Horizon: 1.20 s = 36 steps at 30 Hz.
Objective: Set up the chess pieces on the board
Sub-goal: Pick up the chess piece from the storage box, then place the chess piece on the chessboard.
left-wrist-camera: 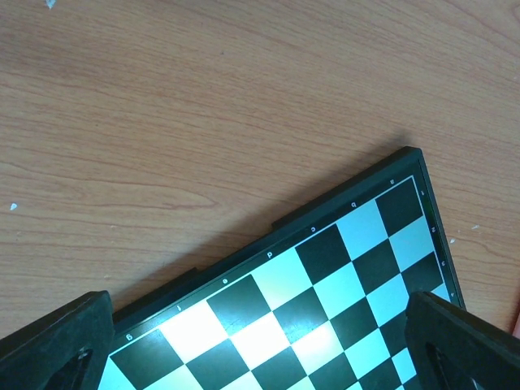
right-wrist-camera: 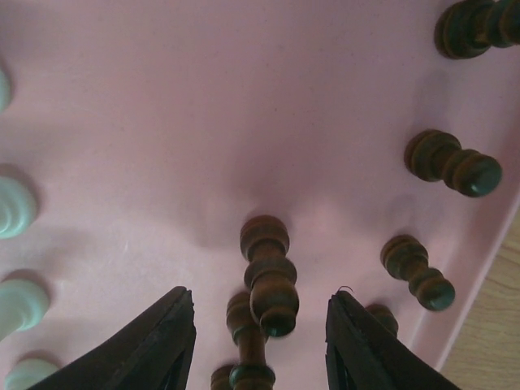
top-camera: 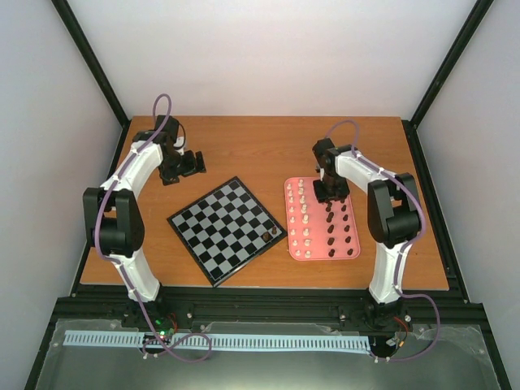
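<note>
The board (top-camera: 227,229) lies turned diamond-wise in the table's middle, with two dark brown pieces (top-camera: 272,232) on its right corner. The pink tray (top-camera: 320,252) to its right holds cream pieces (top-camera: 303,213) on the left and dark pieces (top-camera: 344,227) on the right. My right gripper (top-camera: 331,193) hangs low over the tray's far part, jaws open on either side of a dark brown piece (right-wrist-camera: 268,274), not touching it. My left gripper (top-camera: 192,163) is open and empty above the table beyond the board's far left edge; the board's corner shows in its view (left-wrist-camera: 325,284).
The wooden table (top-camera: 260,146) is bordered by a black frame and white walls. In the right wrist view more dark pieces (right-wrist-camera: 451,162) stand right of the jaws, near the tray's rim, and cream pieces (right-wrist-camera: 16,207) stand at the left edge.
</note>
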### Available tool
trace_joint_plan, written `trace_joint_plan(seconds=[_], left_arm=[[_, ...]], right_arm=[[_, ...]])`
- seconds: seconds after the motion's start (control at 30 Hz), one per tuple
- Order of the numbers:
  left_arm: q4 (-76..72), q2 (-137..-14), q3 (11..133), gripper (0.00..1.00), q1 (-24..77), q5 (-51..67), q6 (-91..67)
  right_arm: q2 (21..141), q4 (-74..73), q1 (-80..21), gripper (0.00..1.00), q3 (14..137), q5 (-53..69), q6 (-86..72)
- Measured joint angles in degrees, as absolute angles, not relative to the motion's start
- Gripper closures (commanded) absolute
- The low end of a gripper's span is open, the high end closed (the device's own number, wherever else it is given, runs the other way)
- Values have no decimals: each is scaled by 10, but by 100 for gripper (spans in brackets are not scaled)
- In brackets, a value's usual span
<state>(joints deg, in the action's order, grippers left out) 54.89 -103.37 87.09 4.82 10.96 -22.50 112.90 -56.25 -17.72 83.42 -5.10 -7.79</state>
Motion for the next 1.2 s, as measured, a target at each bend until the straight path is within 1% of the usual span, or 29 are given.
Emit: trace_joint_plan(seconds=[0.2, 0.3, 0.4, 0.43, 0.53, 0.6, 0.87, 1.0, 1.1, 1.2], left_arm=[[549, -1040, 875, 0, 48, 110, -225], [550, -1040, 876, 0, 48, 110, -225], [550, -1043, 879, 0, 48, 110, -225], [550, -1044, 879, 0, 48, 110, -225], [550, -1050, 880, 0, 48, 110, -225], [550, -1053, 881, 0, 48, 110, -225], [551, -1056, 884, 0, 48, 112, -225], [551, -1056, 886, 0, 48, 112, -225], [551, -1056, 887, 0, 48, 112, -225], [551, -1056, 887, 0, 48, 111, -225]], right_arm=[[1154, -555, -167, 62, 839, -49, -72], [1160, -554, -164, 69, 844, -49, -69], [1163, -551, -163, 71, 849, -45, -67], [1163, -550, -163, 74, 850, -44, -67], [1163, -546, -163, 89, 851, -42, -67], [1163, -546, -163, 97, 852, -41, -67], [1162, -548, -164, 97, 857, -39, -69], [1144, -567, -170, 97, 880, -38, -69], [1116, -586, -195, 97, 926, -34, -74], [1094, -596, -242, 97, 965, -21, -81]])
